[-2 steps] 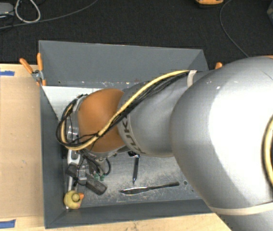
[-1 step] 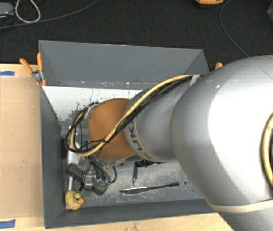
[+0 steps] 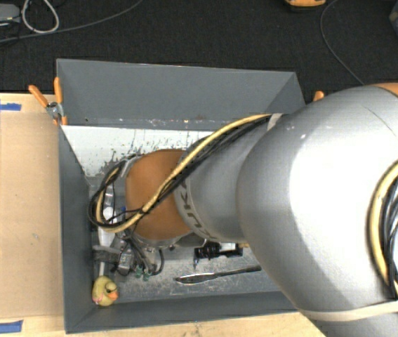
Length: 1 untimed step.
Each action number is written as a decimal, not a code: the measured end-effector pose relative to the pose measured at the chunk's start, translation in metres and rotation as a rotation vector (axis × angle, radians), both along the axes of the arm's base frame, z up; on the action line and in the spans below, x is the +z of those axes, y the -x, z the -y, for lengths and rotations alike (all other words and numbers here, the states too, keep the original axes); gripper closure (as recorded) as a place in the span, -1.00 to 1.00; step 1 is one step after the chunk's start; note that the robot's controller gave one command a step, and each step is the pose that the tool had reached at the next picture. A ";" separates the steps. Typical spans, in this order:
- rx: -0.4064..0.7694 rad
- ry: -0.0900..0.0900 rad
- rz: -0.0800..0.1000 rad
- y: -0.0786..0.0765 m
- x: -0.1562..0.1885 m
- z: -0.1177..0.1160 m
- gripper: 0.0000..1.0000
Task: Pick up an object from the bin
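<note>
Yellow rubber duck (image 3: 104, 291) sits in the lower-left corner of the bin (image 3: 177, 93), just beside the claw (image 3: 123, 260). Claw is low near the floor; whether it's apart or together, cannot tell. Reads as the approach step. Also in the bin: black marker-like piece (image 3: 217, 250), slim silvery utensil (image 3: 216, 276). Next: centre on one item, then close.

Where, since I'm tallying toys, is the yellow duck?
The duck sits in the bin's lower-left corner in the camera view, just below the end effector, left of a silvery utensil.

Thick silver-grey arm (image 3: 311, 209) with rounded segments, an orange-brown cover (image 3: 149, 195) at the wrist, yellow and black cables (image 3: 184, 166) looping alongside; perhaps dark lettering (image 3: 196, 220).
</note>
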<state>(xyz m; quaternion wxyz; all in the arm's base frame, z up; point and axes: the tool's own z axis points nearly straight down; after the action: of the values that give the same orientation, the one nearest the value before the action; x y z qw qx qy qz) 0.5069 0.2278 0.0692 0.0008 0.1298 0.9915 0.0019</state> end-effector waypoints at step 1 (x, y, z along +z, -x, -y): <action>-0.001 0.000 0.000 0.000 0.000 0.000 1.00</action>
<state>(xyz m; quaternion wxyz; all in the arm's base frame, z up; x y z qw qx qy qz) 0.5070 0.2276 0.0692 0.0008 0.1302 0.9915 0.0019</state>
